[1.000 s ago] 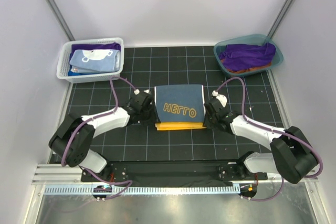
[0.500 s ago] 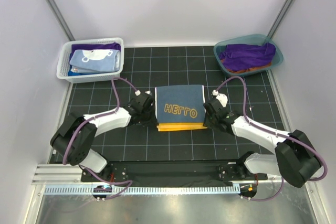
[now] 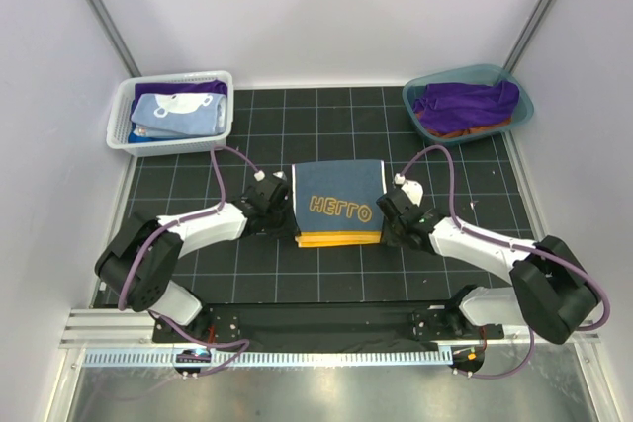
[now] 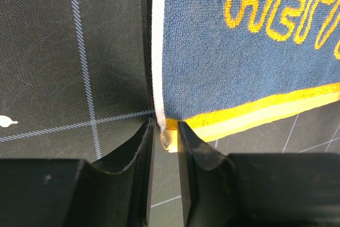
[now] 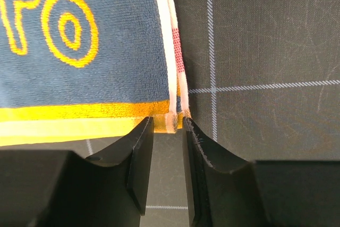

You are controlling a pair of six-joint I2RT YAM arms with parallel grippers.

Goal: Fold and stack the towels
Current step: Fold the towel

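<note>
The black gridded table (image 3: 326, 126) carries a navy towel (image 3: 336, 195) with orange lettering. It lies flat at the table's middle, with a yellow band along its near edge. The left arm (image 3: 193, 229) reaches in from the towel's left and the right arm (image 3: 485, 244) from its right, so the towel lies between the two wrists.

Well beyond the towel to the right stands the teal tub (image 3: 411, 104). A purple towel (image 3: 465, 101) is heaped in it over an orange cloth (image 3: 457, 130), most of which is hidden. Well beyond the towel to the left stands the white mesh basket (image 3: 168, 145). It holds a light blue towel (image 3: 176, 111) with white print and, behind that, a second purple towel (image 3: 210, 87) of which only the far part shows.

The left claw (image 4: 166, 126) sits at the navy towel's near left corner. Its jaws are a narrow gap apart with the rolled corner between them, and they do not pinch it yet. The right claw (image 5: 168, 123) sits at the near right corner, its jaws closing with the cloth between them but not yet clamped on it. From above, both sets of fingertips are hidden under the claw bodies.

Along the towel's right edge a pale layer (image 5: 178, 59) with a red-dotted strip peeks out; whether it is a separate cloth cannot be told. Both wrist views cut the lettering off.
</note>
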